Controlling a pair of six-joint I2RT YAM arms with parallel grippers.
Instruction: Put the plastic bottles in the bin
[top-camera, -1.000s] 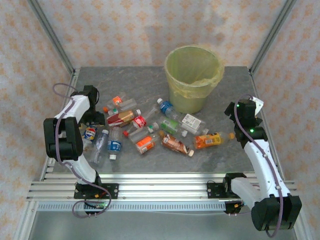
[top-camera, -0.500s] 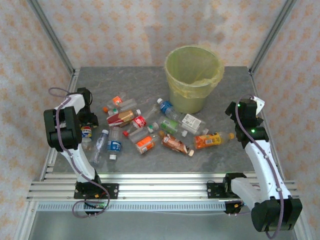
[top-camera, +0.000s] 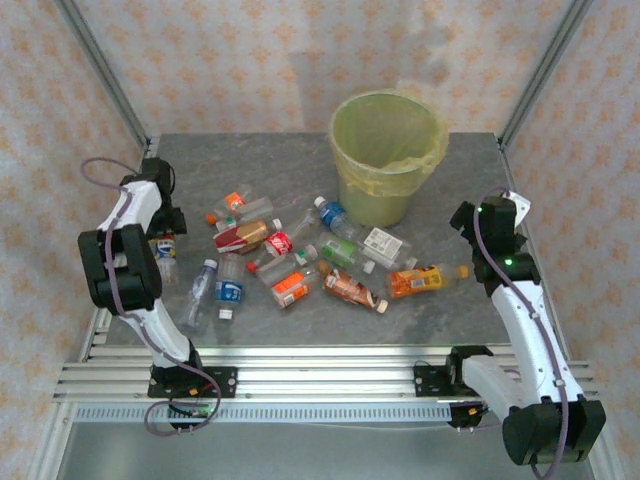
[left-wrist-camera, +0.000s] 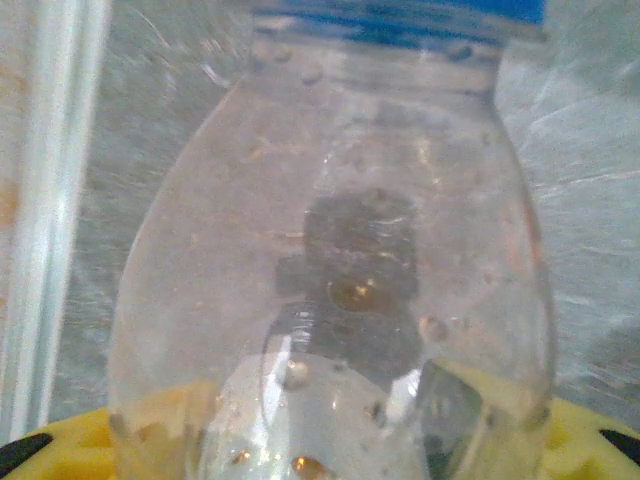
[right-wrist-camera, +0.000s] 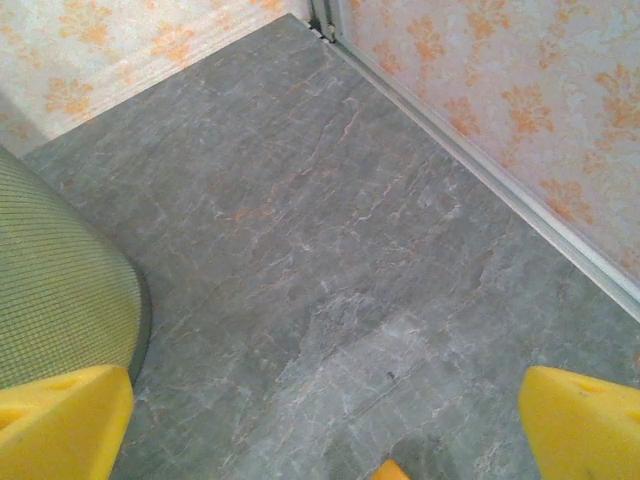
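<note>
Currently the left gripper (top-camera: 162, 232) pinches a blue-labelled bottle (left-wrist-camera: 330, 250); the right gripper (right-wrist-camera: 325, 420) gapes empty; next, lift toward the bin (top-camera: 375, 195).

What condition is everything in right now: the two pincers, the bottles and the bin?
Left pincer: closed around a blue-labelled bottle.
Right pincer: wide open, holding nothing.
Bin: upright, bag-lined, open-topped.
Other bottles: lying loose on the table.
</note>
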